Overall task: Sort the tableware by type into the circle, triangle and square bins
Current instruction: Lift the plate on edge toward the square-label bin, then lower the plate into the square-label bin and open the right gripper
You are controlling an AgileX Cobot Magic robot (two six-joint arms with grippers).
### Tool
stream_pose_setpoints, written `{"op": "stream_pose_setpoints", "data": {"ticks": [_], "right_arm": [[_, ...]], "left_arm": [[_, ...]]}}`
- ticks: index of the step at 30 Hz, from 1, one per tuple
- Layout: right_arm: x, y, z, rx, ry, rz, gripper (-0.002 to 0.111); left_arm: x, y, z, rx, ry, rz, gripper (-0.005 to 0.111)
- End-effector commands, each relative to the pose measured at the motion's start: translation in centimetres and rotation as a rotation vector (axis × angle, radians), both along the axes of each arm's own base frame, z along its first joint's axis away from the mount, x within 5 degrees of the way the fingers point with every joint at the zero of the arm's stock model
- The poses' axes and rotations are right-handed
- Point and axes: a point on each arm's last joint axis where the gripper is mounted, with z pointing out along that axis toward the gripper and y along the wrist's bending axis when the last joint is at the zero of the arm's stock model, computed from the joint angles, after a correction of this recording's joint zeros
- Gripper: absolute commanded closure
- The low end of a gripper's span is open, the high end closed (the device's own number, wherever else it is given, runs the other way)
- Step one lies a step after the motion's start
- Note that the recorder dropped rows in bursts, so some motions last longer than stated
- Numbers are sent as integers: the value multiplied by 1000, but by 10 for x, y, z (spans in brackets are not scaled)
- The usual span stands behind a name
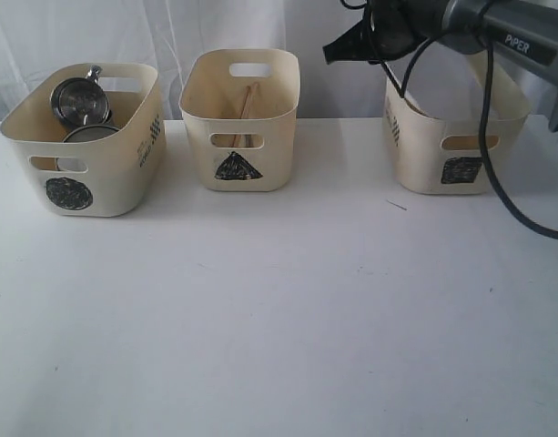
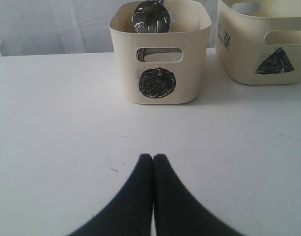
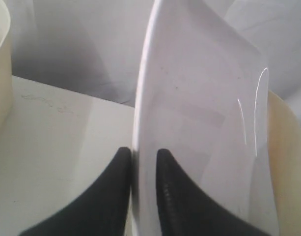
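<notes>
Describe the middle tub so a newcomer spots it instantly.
On the white table, three cream tubs stand in a row. Pick the middle tub: its front bears a black scribbled triangle, its neighbours a round mark and a square.

You read "PiPER" on the right arm (image 1: 524,41). Black signs on tub fronts, L to R: circle (image 1: 69,193), triangle (image 1: 238,167), square (image 1: 461,170). Side print (image 1: 154,135): too small.

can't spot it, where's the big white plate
Right wrist view: big white plate stands on edge between the jaws of the right gripper, at the square bin on the right.
</notes>
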Motion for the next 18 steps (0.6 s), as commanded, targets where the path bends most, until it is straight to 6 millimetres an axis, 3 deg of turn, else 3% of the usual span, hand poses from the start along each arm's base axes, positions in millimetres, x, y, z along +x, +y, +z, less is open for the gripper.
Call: {"op": "stream_pose_setpoints", "data": {"ticks": [1, 18], "right_arm": [[-4, -2, 7, 54, 11, -27, 78], [-31, -7, 53, 81, 14, -39, 78]], "left_arm": [[0, 0, -1, -14, 2, 3, 107], [0, 0, -1, -14, 2, 3, 107]]}}
